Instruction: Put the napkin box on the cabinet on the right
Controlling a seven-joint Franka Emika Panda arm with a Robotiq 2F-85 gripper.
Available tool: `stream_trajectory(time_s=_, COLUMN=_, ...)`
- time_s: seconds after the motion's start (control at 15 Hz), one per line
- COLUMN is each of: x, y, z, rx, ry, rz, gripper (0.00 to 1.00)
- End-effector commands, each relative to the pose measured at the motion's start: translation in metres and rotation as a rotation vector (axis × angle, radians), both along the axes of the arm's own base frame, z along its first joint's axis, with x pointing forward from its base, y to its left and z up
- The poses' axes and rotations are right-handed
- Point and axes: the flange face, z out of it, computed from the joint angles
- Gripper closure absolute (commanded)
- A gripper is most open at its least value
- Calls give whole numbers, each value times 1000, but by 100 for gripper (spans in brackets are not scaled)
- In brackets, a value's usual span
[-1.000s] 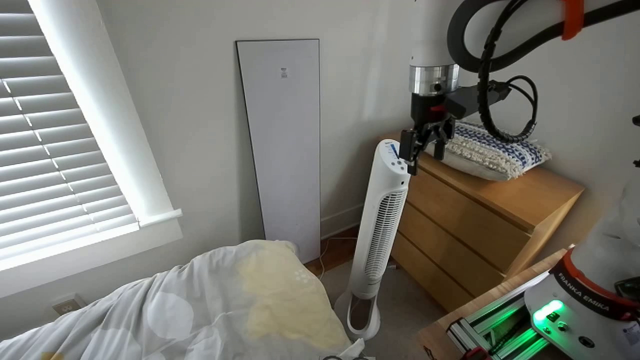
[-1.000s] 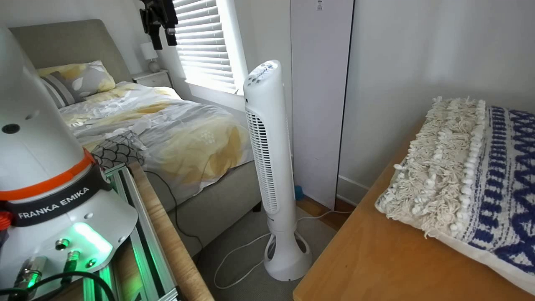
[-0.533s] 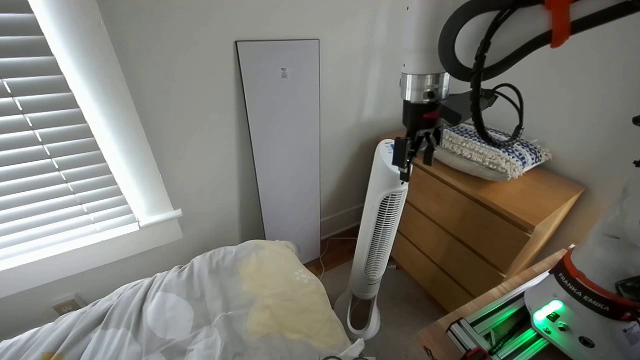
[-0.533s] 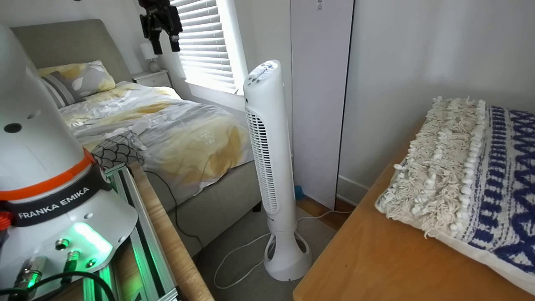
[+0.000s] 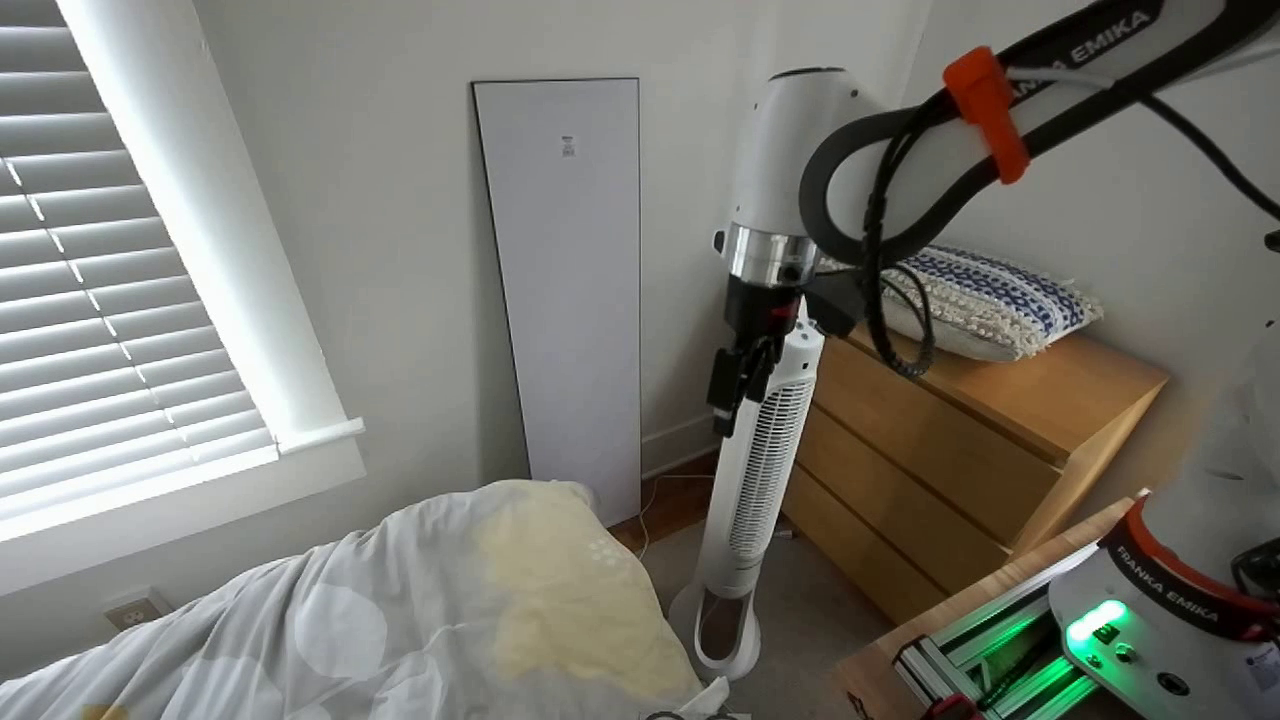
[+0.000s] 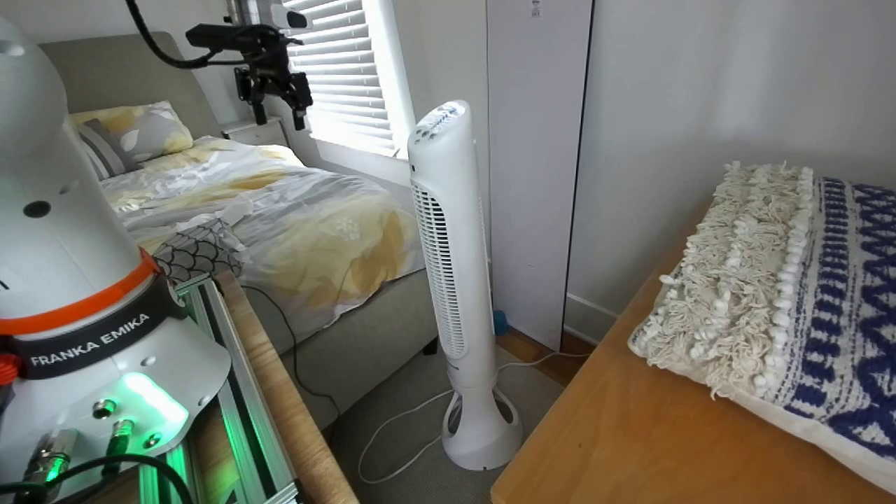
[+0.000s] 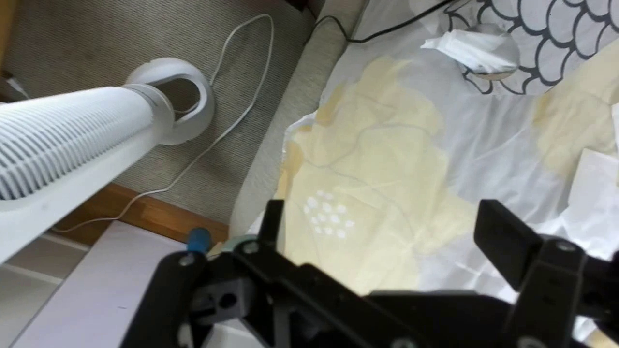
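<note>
The napkin box (image 7: pixel 537 29), white with a dark scallop-like lattice, sits on the bed at the top right of the wrist view, a white tissue (image 7: pixel 476 52) sticking out of its round opening. In an exterior view the box (image 6: pixel 199 252) is partly hidden behind the robot base; in an exterior view only its top edge (image 5: pixel 690 715) shows. The honey-coloured wooden cabinet (image 5: pixel 920 440) stands right; its top (image 6: pixel 595 434) also shows. My gripper (image 5: pixel 742 405) is open and empty, high in front of the fan; it also shows in an exterior view (image 6: pixel 280 119) and the wrist view (image 7: pixel 379 217).
A white tower fan (image 5: pixel 765 470) stands between bed and cabinet, close to the gripper in the wrist view (image 7: pixel 72 140). A fringed blue-and-white cushion (image 6: pixel 770 294) lies on the cabinet top. A white panel (image 5: pixel 570 300) leans on the wall. The bed (image 5: pixel 420 610) spreads below.
My gripper has moved down and, in an exterior view, to the left, away from the cabinet and towards the bed. It stays open. The box and cabinet have not moved.
</note>
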Motion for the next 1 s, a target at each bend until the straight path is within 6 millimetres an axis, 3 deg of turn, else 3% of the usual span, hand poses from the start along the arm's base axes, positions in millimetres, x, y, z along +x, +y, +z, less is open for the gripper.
stream_trajectory(time_s=0.0, x=-16, y=29, z=-47, rx=70, ry=90, rz=138, gripper=0)
stream_trajectory(time_s=0.33, x=-46, y=45, z=-105, rx=204, ry=245, rz=314, gripper=0)
stream_trajectory(time_s=0.4, x=-39, y=37, z=-87, rx=143, ry=210, rz=265, gripper=0)
stream_trajectory(time_s=0.6, x=-45, y=41, z=-105, rx=178, ry=248, rz=307, gripper=0)
stream_trajectory(time_s=0.8, x=-43, y=42, z=-105, rx=184, ry=247, rz=311, gripper=0)
stream_trajectory(time_s=0.93, x=-38, y=56, z=-114, rx=234, ry=282, rz=369, gripper=0)
